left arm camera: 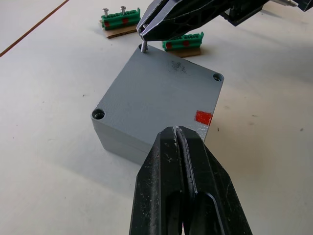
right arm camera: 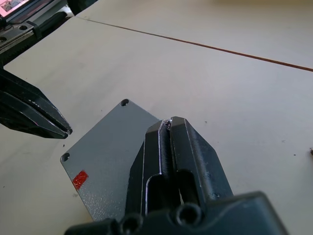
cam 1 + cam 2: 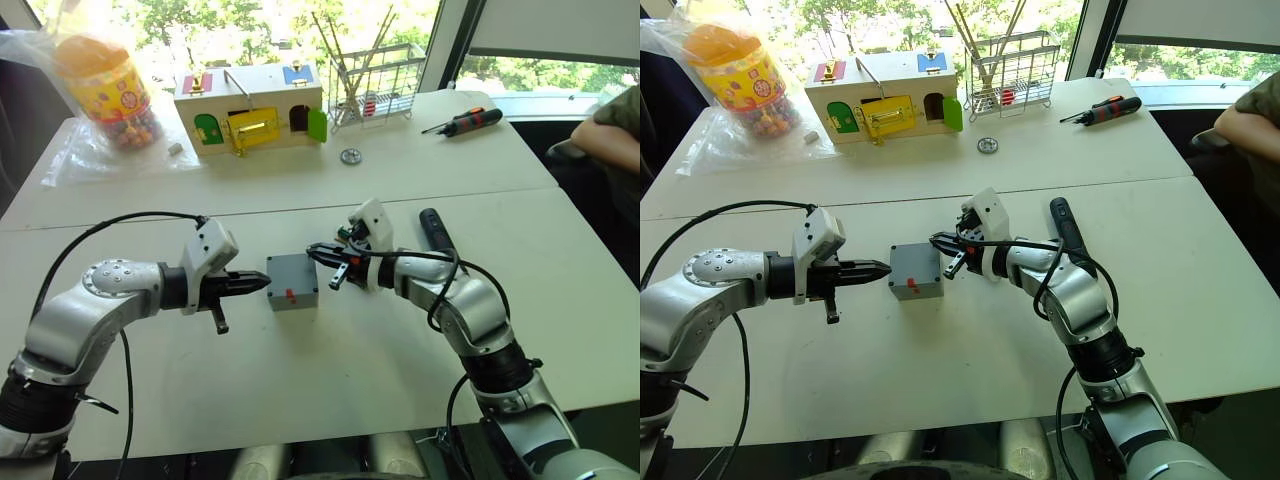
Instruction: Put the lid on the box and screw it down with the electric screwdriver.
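The grey box (image 3: 293,293) stands mid-table with the lid (image 1: 161,93) lying flat on top, its corner holes showing. A red-orange mark (image 1: 203,117) is on one side. My right gripper (image 1: 143,34) is shut on a small screw (image 1: 144,47), holding it upright over the lid's far corner. My left gripper (image 3: 262,283) is shut and holds nothing, its tip level with the box's left side, right at the lid's edge. The black electric screwdriver (image 3: 436,233) lies on the table behind my right forearm.
Two green terminal blocks (image 1: 120,22) with screws lie just beyond the box. At the back stand a wooden latch box (image 3: 250,115), a wire rack (image 3: 380,85), a candy jar (image 3: 105,90) and a red-and-black manual screwdriver (image 3: 465,122). A person's arm (image 3: 610,130) rests at far right.
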